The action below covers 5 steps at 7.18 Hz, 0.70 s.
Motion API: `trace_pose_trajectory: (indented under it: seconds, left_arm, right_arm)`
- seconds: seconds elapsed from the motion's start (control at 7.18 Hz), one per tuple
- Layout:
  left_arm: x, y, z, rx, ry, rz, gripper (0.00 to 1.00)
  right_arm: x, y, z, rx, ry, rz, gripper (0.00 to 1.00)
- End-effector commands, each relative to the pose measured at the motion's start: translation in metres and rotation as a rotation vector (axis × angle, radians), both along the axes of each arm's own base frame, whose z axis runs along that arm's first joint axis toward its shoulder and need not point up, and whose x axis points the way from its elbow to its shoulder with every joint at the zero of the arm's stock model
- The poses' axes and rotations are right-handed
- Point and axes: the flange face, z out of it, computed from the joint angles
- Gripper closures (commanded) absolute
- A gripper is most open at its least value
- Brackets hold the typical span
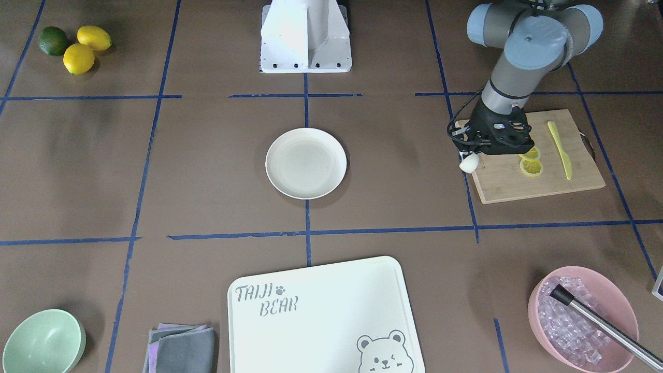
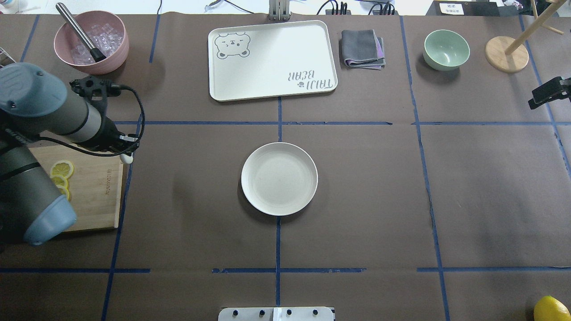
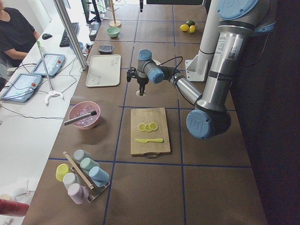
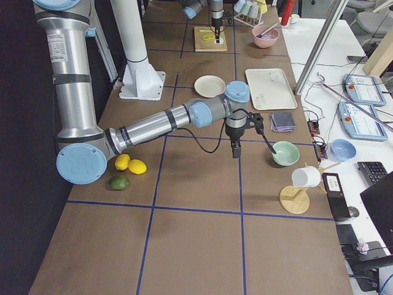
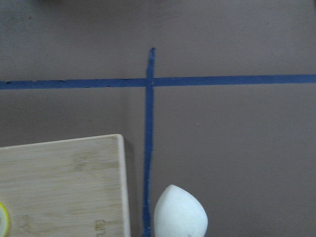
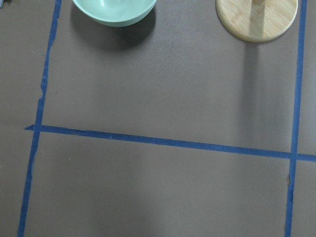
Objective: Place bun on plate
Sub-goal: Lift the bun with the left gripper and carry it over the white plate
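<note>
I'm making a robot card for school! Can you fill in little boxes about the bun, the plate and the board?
Bun: the bun is held in the left claw, just off the board's edge
Plate: the plate is mid-table, empty
Board: the board has lemon slices and a yellow knife on it
Job done: not yet

Lemon slices (image 1: 531, 167) and a knife (image 1: 560, 150) lie on the cutting board (image 1: 505, 182).
</note>
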Motion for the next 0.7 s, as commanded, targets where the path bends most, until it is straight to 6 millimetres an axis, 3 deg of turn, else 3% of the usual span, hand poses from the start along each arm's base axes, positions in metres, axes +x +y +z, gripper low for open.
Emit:
trace_pose_trajectory:
  seconds: [0.0, 0.14, 0.28, 0.42, 0.56]
  left_arm:
    - [0.1, 0.041, -0.098, -0.082, 0.01, -0.049, 0.83]
    - [0.15, 0.047, -0.154, -0.116, 0.041, -0.101, 0.83]
    - [0.203, 0.051, -0.184, -0.101, 0.018, -0.117, 0.83]
    - [0.238, 0.048, -0.201, -0.117, 0.003, -0.145, 0.83]
    - [0.277, 0.031, -0.233, -0.134, -0.022, -0.156, 0.83]
  right_arm:
    - [0.001, 0.004, 0.006, -0.009, 0.002, 0.0, 0.0]
    - [0.002, 0.004, 0.008, -0.012, 0.003, 0.0, 0.0]
    - [0.003, 0.004, 0.008, -0.013, 0.004, 0.003, 0.0]
    - [0.003, 0.004, 0.009, -0.014, 0.005, 0.003, 0.0]
    - [0.004, 0.004, 0.01, -0.016, 0.005, 0.005, 0.0]
